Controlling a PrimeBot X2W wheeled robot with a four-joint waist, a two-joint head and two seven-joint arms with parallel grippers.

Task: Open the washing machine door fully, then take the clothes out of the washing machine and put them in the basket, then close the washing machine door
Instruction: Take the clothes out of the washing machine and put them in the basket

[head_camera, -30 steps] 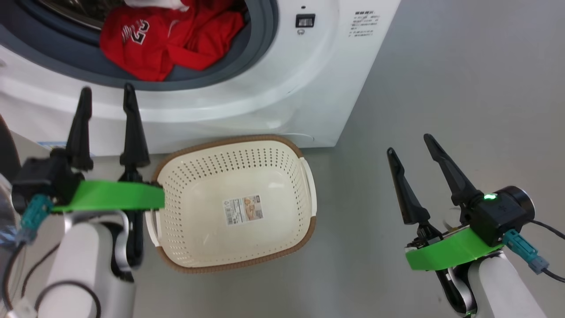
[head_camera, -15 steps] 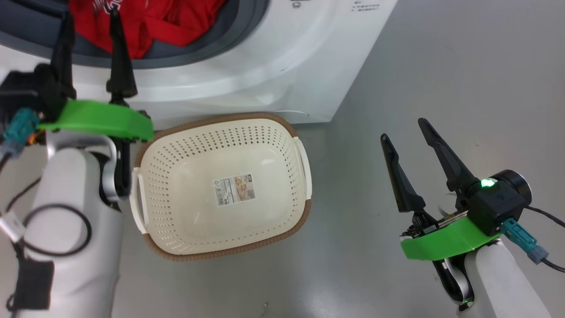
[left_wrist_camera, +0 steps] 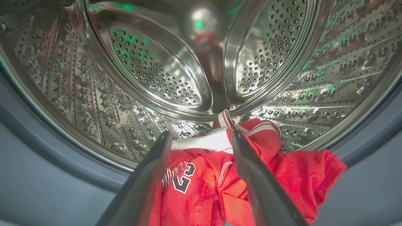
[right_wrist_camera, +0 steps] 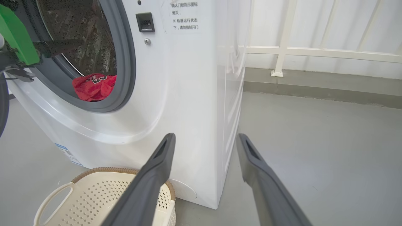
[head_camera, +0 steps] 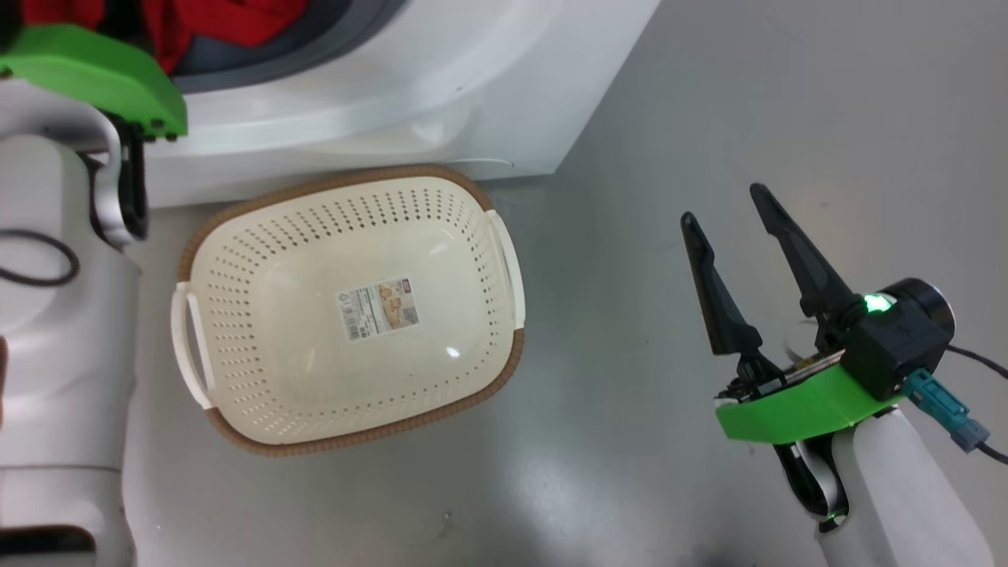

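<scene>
The white washing machine stands with its mouth uncovered; its door is mostly out of view. Red clothes with white trim and a printed number lie at the front bottom of the steel drum. My left gripper is open inside the mouth, its fingers straddling the top of the heap and closed on nothing. In the right wrist view the clothes show through the opening. The cream basket sits empty on the floor before the machine. My right gripper hangs open over bare floor to the basket's right.
A grey rubber seal rings the machine's mouth. Grey floor stretches to the machine's right. A white railing on a low kerb runs behind. My pale left forearm stands beside the basket's left handle.
My left gripper has gone forward and down from the basket's corner into the drum mouth over the clothes. The head camera has shifted, sliding the scene. The right gripper has sunk a little.
</scene>
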